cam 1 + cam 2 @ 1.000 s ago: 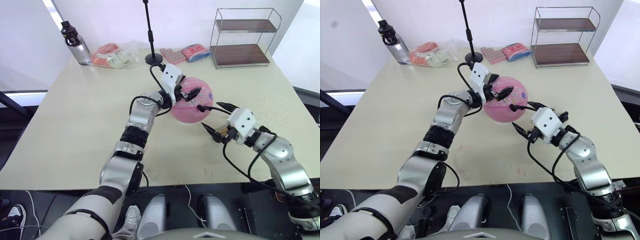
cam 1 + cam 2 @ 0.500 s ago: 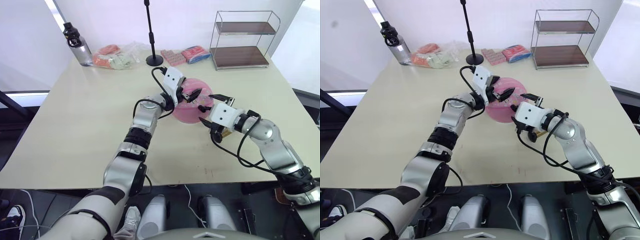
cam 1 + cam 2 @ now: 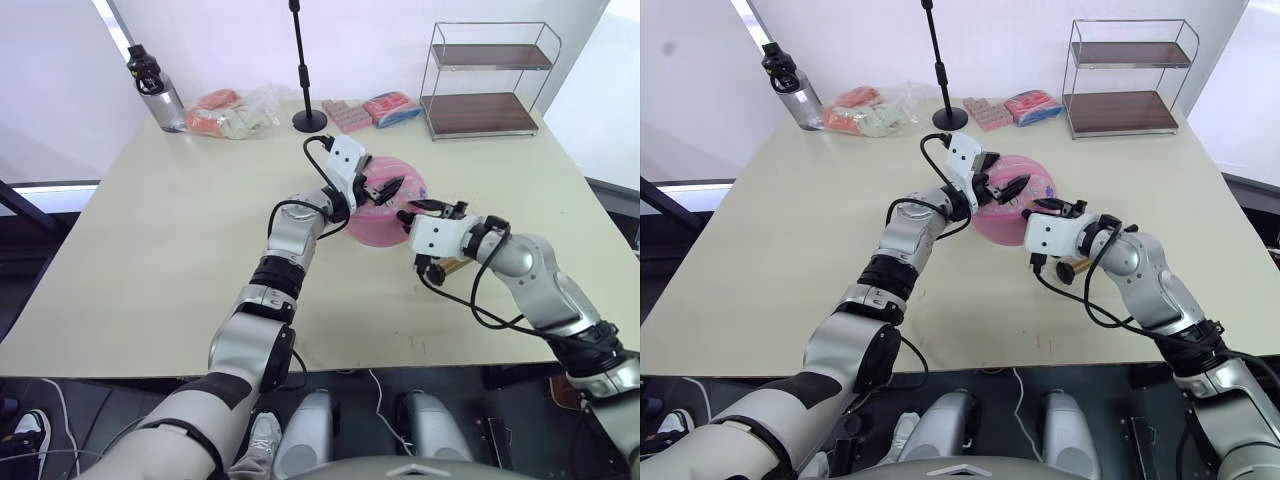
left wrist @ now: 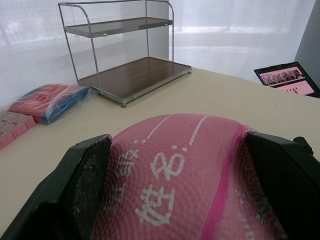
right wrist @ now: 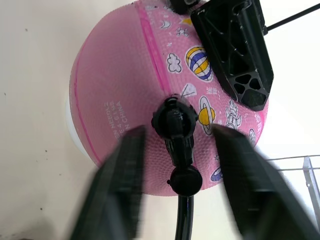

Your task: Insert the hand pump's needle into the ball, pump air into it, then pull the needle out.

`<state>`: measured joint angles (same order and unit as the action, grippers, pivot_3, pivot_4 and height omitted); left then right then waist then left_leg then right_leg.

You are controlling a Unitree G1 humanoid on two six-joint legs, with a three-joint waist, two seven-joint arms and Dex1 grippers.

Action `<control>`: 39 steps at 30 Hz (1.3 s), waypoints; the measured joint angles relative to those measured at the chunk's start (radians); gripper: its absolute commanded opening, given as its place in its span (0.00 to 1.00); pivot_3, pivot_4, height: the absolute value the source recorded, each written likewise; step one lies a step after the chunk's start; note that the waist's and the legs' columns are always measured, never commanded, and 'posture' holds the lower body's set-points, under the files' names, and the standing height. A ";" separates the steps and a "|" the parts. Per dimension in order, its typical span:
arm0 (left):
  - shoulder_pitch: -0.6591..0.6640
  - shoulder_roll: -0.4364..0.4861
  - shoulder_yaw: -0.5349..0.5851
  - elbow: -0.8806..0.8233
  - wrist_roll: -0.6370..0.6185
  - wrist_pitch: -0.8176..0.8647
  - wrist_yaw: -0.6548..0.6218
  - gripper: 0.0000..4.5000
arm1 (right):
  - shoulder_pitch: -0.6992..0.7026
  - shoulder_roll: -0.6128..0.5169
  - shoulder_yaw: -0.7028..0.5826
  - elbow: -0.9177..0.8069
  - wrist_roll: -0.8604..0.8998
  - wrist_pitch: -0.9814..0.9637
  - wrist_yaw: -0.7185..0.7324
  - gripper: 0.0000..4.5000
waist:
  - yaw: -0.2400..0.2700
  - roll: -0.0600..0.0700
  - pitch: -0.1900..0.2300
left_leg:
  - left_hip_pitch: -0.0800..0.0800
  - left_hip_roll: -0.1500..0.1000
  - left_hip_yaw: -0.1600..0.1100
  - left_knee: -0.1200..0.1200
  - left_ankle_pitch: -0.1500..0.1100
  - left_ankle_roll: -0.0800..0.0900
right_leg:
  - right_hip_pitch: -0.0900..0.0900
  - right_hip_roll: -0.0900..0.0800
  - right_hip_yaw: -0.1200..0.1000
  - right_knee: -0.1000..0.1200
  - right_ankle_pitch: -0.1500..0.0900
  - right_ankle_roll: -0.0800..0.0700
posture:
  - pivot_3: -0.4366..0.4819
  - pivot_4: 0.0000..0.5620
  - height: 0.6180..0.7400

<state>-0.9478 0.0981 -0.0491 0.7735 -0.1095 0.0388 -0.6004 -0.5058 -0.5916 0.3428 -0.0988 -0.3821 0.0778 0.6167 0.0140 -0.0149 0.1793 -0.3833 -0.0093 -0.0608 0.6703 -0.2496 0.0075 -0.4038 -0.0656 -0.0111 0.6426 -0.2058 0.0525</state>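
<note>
Our left gripper (image 3: 388,186) has its jaws closed on the ball (image 3: 1006,215), one black finger (image 4: 82,175) pressed on each side. The ball is pink with little cartoon prints and sits on the bench (image 3: 150,250), near the middle. Our right gripper (image 3: 428,207) is right beside the ball, and its jaws are half closed and still closing. Between its fingers, a small black fitting (image 5: 174,122) sits on the ball's skin, with a thin black hose (image 5: 183,220) leading off it. We cannot see the needle itself. A bit of the gold hand pump (image 3: 1077,269) peeks out under our right wrist. Farther back stand a wire shelf (image 3: 487,80), a black pole (image 3: 303,70), some packets (image 3: 372,108) and a bottle (image 3: 153,88).
</note>
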 measured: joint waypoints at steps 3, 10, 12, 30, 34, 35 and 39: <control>0.001 -0.002 0.000 0.002 0.001 -0.003 0.008 1.00 | 0.006 0.023 -0.012 0.006 0.007 0.000 -0.005 0.02 | -0.001 0.000 0.000 | 0.000 0.000 0.000 0.000 0.000 0.000 | 0.000 0.000 0.000 0.000 0.000 0.000 | 0.48 0.27 1.00; 0.006 -0.024 0.005 0.014 0.007 -0.021 0.045 1.00 | 0.082 0.112 -0.096 -0.017 0.107 0.069 -0.017 0.02 | 0.001 -0.001 -0.001 | 0.000 0.000 -0.001 0.000 0.000 0.000 | 0.001 0.000 0.000 0.000 0.000 0.000 | 0.48 0.27 1.00; 0.011 -0.038 0.004 0.028 0.016 -0.045 0.072 1.00 | 0.136 0.177 -0.149 -0.048 0.182 0.139 -0.030 0.02 | 0.003 -0.002 -0.003 | 0.000 0.000 -0.001 0.000 0.000 0.000 | 0.001 0.000 -0.001 0.000 0.000 0.000 | 0.48 0.27 1.00; 0.009 -0.123 -0.044 0.123 0.077 -0.183 0.188 1.00 | 0.293 0.220 -0.262 -0.224 0.332 0.316 -0.095 0.02 | 0.041 0.002 -0.009 | -0.004 -0.014 -0.022 -0.001 0.000 0.001 | 0.010 -0.003 -0.003 -0.007 -0.006 0.007 | 0.48 0.27 1.00; 0.006 -0.126 -0.056 0.131 0.077 -0.194 0.192 1.00 | 0.309 0.201 -0.272 -0.277 0.357 0.369 -0.094 0.02 | 0.045 0.005 -0.011 | -0.008 -0.016 -0.025 -0.001 -0.001 0.002 | 0.010 -0.004 -0.006 -0.011 -0.006 0.008 | 0.48 0.27 1.00; 0.006 -0.126 -0.060 0.132 0.077 -0.195 0.194 1.00 | 0.314 0.196 -0.275 -0.290 0.366 0.382 -0.094 0.02 | 0.045 0.006 -0.012 | -0.008 -0.016 -0.026 -0.001 -0.001 0.002 | 0.010 -0.004 -0.007 -0.012 -0.006 0.008 | 0.48 0.27 1.00; 0.001 -0.124 -0.060 0.149 0.078 -0.200 0.216 1.00 | 0.329 0.162 -0.296 -0.360 0.416 0.418 -0.071 0.02 | 0.044 0.007 -0.015 | -0.009 -0.016 -0.027 -0.001 -0.001 0.003 | 0.010 -0.004 -0.009 -0.014 -0.006 0.008 | 0.48 0.27 1.00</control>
<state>-0.9466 -0.0262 -0.1091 0.9221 -0.0316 -0.1617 -0.3841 -0.1764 -0.4293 0.0465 -0.4588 0.0343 0.4954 0.5458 0.0584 -0.0079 0.1647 -0.3927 -0.0257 -0.0881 0.6693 -0.2504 0.0100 -0.3937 -0.0701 -0.0201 0.6286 -0.2116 0.0608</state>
